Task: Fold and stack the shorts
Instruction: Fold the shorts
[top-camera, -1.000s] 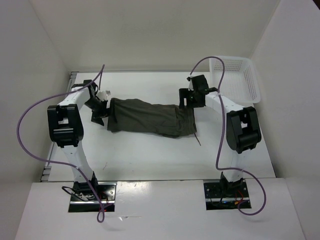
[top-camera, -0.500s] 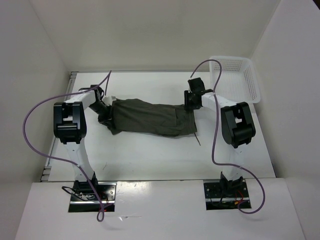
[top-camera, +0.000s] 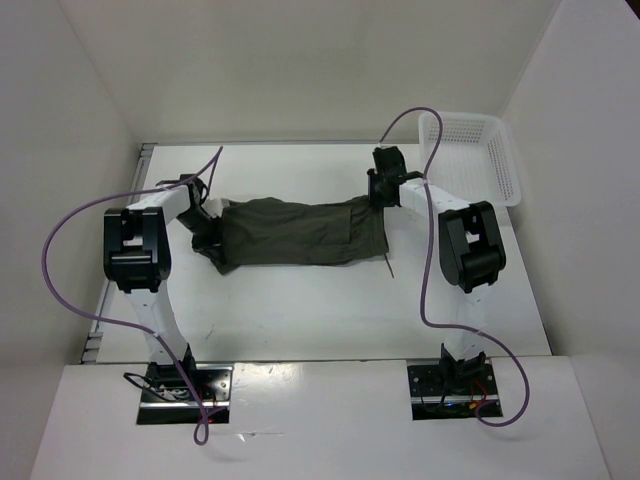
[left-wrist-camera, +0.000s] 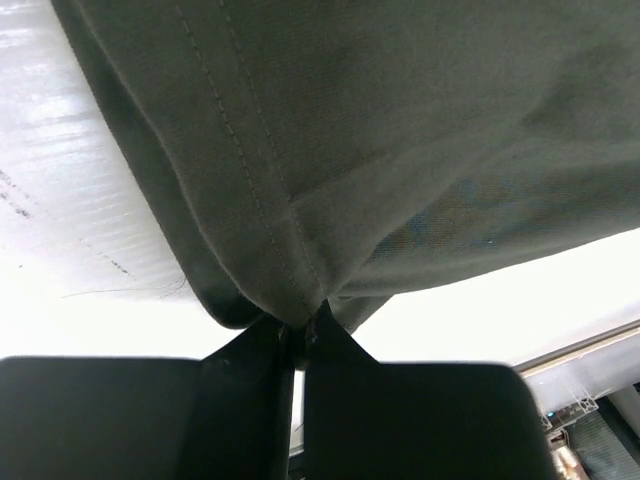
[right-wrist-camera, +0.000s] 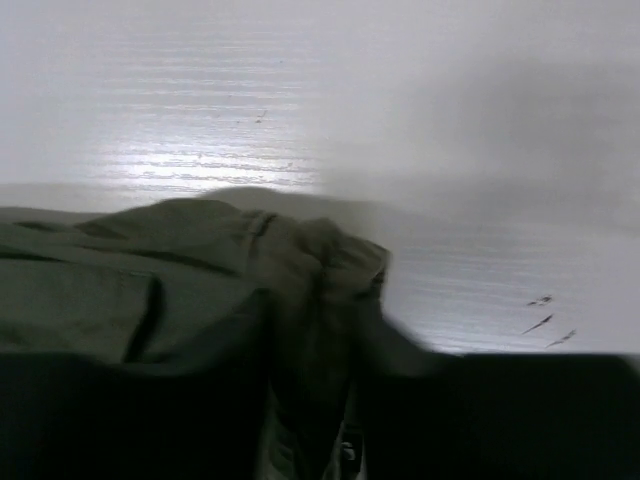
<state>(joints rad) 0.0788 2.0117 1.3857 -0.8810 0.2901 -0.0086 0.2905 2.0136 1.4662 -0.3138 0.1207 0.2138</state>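
Observation:
The dark olive shorts lie stretched across the table between my two arms. My left gripper sits at their left end, shut on a stitched corner of the cloth, with the jaws pressed together around it. My right gripper is at the far right corner. There, bunched cloth fills the gap between its dark fingers. A thin drawstring trails off the right edge.
A white mesh basket stands at the back right, just beyond the right arm. White walls close in the table on three sides. Purple cables loop above both arms.
Both grippers moved in onto the ends of the shorts and closed. The right end of the cloth has been drawn toward the back, and the shorts now lie straighter and tauter.

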